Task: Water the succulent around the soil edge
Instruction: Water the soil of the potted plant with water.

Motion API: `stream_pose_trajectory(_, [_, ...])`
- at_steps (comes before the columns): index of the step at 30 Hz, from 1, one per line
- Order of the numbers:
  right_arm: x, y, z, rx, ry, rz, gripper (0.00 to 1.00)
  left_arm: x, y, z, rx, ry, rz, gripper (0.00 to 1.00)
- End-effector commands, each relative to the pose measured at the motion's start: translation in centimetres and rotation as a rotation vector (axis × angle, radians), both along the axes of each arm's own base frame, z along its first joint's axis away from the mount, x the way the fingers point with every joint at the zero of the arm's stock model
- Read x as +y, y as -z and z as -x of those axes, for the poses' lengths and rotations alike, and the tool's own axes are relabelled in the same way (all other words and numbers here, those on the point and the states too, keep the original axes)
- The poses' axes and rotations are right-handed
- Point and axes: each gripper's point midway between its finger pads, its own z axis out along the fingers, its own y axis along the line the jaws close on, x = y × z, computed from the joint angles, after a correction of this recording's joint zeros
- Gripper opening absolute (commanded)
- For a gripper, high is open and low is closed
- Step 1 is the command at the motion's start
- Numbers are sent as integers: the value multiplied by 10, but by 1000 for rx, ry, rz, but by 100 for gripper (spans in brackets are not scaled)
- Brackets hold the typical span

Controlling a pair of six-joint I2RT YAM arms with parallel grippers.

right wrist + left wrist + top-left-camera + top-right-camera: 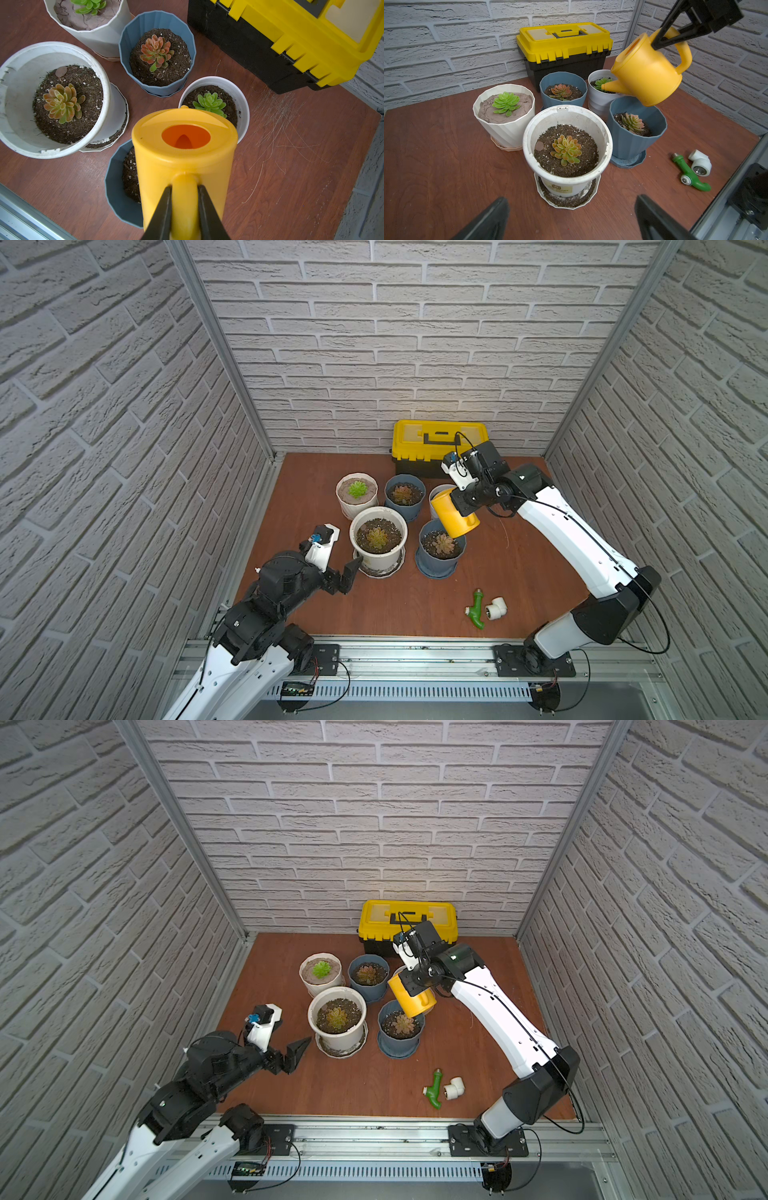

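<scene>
Right gripper (185,188) pinched narrow on the handle of the yellow watering can (182,160), which tips spout-first toward the small white pot (242,108)

Can hangs above the surface (519,572), its body over the near blue pot (116,187); its spout (613,86) reaches over the white pot's soil close to the rim, just beside the green succulent (209,102); no water shows at the tip; the step in hand looks like the pour at the soil edge, about to begin or barely begun; next move calls for slightly more tilt, then a slow sweep round the rim, kept on bare soil and off the leaves; left gripper (571,202) stands wide open and empty, raised near the large white pot (609,143), well apart from the can.
</scene>
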Motion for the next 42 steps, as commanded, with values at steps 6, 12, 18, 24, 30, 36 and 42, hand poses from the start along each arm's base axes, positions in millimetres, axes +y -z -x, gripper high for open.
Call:
stream_pose_trajectory(6, [9, -19, -25, -85, 2, 4, 3, 2, -8, -2, -26, -12, 16, 98])
stream_pose_trajectory(12, [7, -15, -36, -90, 14, 41, 3, 1, -8, -2, -23, -11, 15, 98])
stream_pose_trajectory(18, [7, -16, -48, -123, 34, 48, 3, 1, -8, -2, -23, -11, 15, 98])
stream_pose_trajectory(24, [2, -16, -55, -136, 61, 38, 3, 1, -7, -2, -21, -8, 13, 98])
stream_pose_trajectory(30, [-6, -15, -54, -147, 89, 36, 3, 1, -7, -2, -21, -9, 12, 98])
stream_pose_trajectory(36, [-10, -30, -44, -207, 107, -25, 3, 1, -6, -3, -18, -9, 11, 98])
stream_pose_trajectory(42, [-26, -74, -11, -508, 161, -265, 2, 1, -5, -3, -17, -14, 8, 98])
